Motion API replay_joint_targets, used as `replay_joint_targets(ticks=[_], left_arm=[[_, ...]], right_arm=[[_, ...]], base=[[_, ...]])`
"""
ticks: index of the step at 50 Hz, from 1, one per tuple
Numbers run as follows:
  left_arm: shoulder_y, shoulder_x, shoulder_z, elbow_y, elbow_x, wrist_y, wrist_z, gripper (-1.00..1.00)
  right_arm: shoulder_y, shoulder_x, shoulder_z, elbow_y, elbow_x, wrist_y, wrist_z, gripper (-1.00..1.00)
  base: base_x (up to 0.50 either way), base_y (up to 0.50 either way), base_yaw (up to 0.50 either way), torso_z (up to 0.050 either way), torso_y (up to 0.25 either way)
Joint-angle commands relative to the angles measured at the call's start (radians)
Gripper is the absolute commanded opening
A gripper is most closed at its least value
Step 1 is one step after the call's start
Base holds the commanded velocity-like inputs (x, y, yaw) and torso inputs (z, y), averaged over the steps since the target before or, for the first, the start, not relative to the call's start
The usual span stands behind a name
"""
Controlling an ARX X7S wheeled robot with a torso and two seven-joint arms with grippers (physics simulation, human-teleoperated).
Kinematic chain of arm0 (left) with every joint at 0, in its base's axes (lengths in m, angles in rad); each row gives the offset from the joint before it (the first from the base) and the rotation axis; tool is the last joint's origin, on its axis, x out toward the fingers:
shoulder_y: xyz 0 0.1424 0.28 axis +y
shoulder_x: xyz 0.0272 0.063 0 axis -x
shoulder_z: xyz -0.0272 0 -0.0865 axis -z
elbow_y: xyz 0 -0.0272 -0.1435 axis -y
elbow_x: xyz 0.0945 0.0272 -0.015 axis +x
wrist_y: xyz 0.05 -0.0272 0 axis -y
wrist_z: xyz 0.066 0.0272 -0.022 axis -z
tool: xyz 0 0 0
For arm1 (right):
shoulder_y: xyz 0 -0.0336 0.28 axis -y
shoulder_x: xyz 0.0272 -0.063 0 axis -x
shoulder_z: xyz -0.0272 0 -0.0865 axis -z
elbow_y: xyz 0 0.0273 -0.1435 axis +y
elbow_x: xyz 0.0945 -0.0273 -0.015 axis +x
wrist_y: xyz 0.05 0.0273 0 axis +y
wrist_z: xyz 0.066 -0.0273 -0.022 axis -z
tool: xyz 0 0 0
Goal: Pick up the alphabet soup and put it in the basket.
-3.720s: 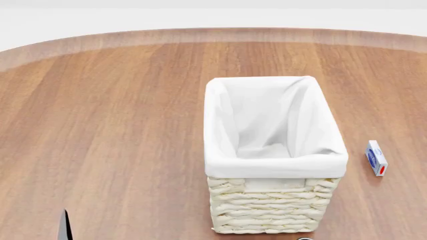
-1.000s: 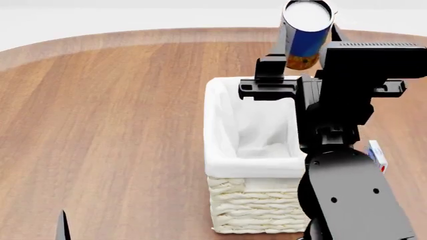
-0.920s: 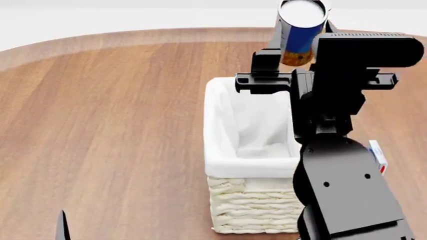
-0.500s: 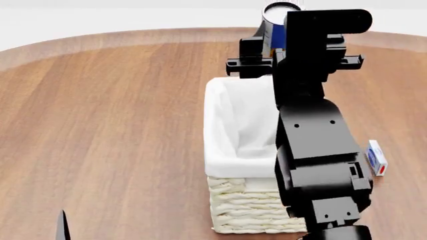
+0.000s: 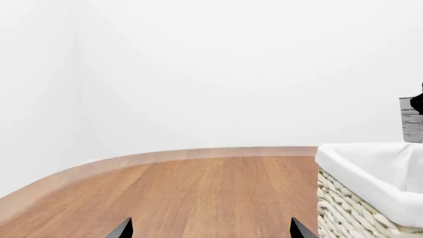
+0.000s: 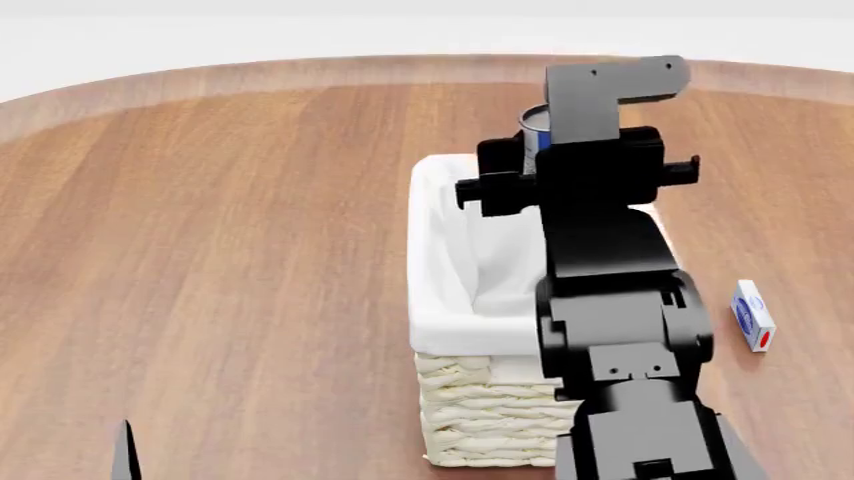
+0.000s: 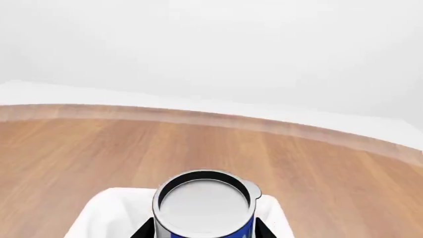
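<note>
The alphabet soup [image 7: 205, 204], a can with a white top and blue label, is held upright between my right gripper's [image 7: 203, 232] black fingers [image 7: 141, 232]. In the head view the can [image 6: 533, 130] peeks out behind my right arm [image 6: 601, 230], over the far end of the basket [image 6: 441, 318]. The basket is cream wicker with a white liner. The left wrist view shows the can [image 5: 411, 120] above the basket's rim [image 5: 370, 181]. My left gripper [image 5: 210, 233] is open and empty, low over the wood to the basket's left; only a fingertip [image 6: 127, 458] shows in the head view.
A small white-and-blue box [image 6: 753, 315] lies on the wooden table [image 6: 227, 250] to the right of the basket. The table's curved far edge [image 6: 334, 72] runs behind it. The right arm hides the basket's right half.
My right arm came into view carrying the can high beyond the basket's far end. It has since moved left and lowered the can down toward the far rim.
</note>
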Motion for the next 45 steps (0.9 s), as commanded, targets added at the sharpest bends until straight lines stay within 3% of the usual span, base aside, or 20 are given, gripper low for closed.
replay_joint_targets(ticks=[1,45], left_arm=[[-0.001,-0.003,0.000,-0.001,-0.004,0.001,-0.003,1.00],[-0.010,-0.009,0.013,-0.014,-0.009,0.007,-0.012,1.00]], right_arm=[[0.018,-0.017,0.045,0.029,-0.106,0.093,-0.069,-1.00],[-0.054,0.006,0.127,0.029,-0.143,0.234,-0.086,-1.00]], base=[[0.00,0.00,0.00,0.000,0.000],[0.00,0.00,0.00,0.000,0.001]])
